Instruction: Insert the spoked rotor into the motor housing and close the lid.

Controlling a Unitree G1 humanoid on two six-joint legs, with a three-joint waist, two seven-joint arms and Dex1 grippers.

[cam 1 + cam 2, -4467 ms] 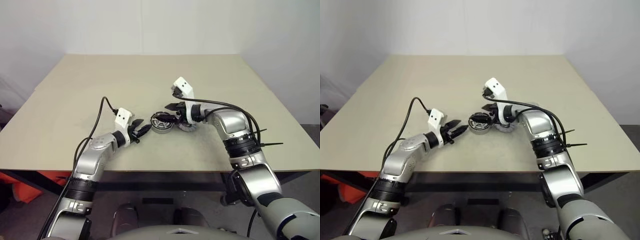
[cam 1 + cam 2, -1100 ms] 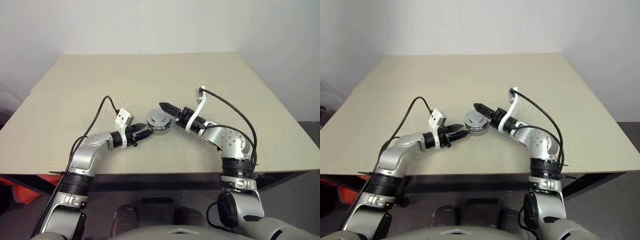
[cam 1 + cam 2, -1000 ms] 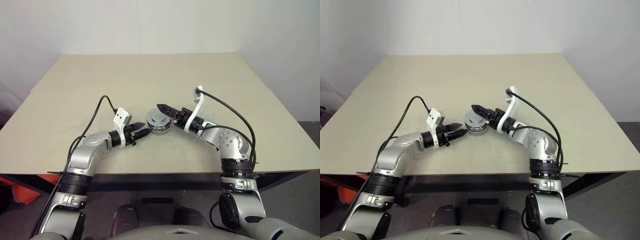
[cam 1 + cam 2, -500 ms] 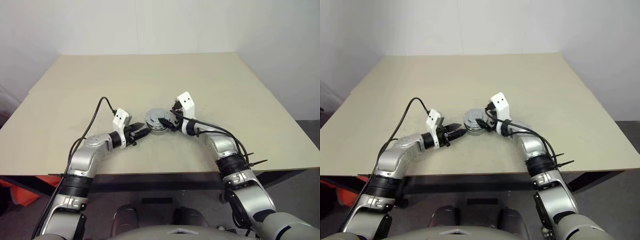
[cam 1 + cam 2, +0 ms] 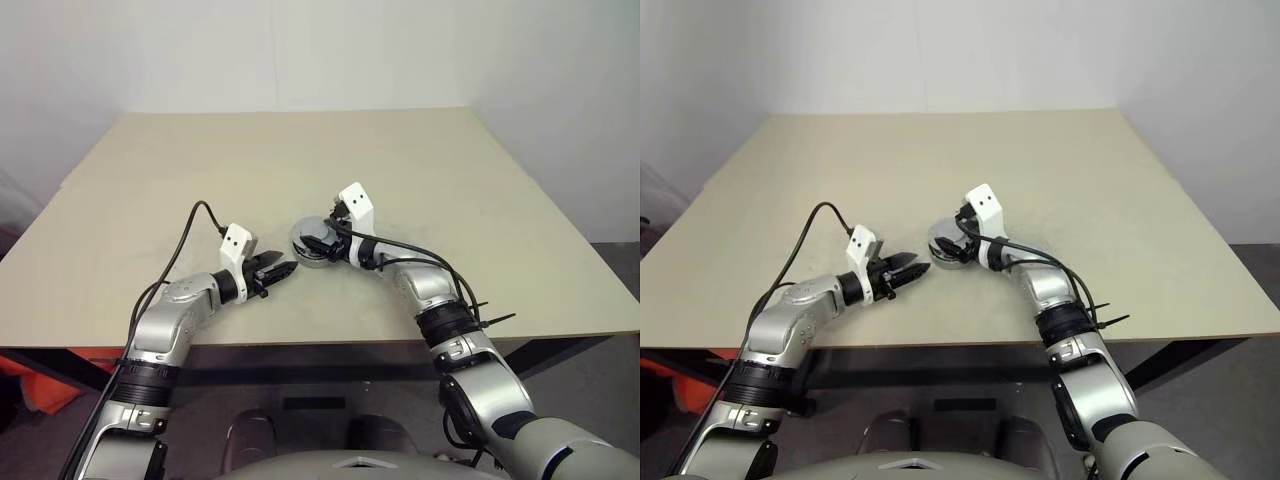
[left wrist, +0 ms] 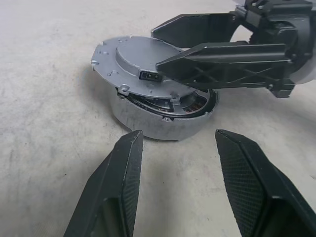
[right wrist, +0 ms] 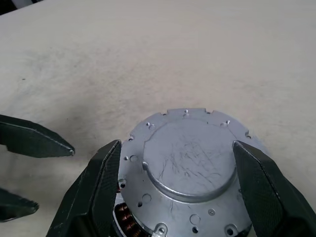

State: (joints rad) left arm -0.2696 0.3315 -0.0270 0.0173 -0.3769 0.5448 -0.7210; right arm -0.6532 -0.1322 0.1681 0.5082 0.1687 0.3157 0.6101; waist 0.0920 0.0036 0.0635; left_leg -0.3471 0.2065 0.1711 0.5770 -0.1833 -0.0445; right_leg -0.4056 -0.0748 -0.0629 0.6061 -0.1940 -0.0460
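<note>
Grey round metal motor housing (image 6: 163, 118) sat mid-way across the beige table (image 5: 420, 170), its flat silver-grey lid (image 6: 136, 66) lying tilted on top, copper windings visible in the gap. Your right gripper (image 7: 190, 192) straddled the lid, fingers spread wide on either side. Your left gripper (image 6: 180, 173) sat just beside the housing, fingers apart, holding nothing.

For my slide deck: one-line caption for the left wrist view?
Lid sits tilted on the motor housing, right gripper straddling it, open left gripper nearby.
</note>
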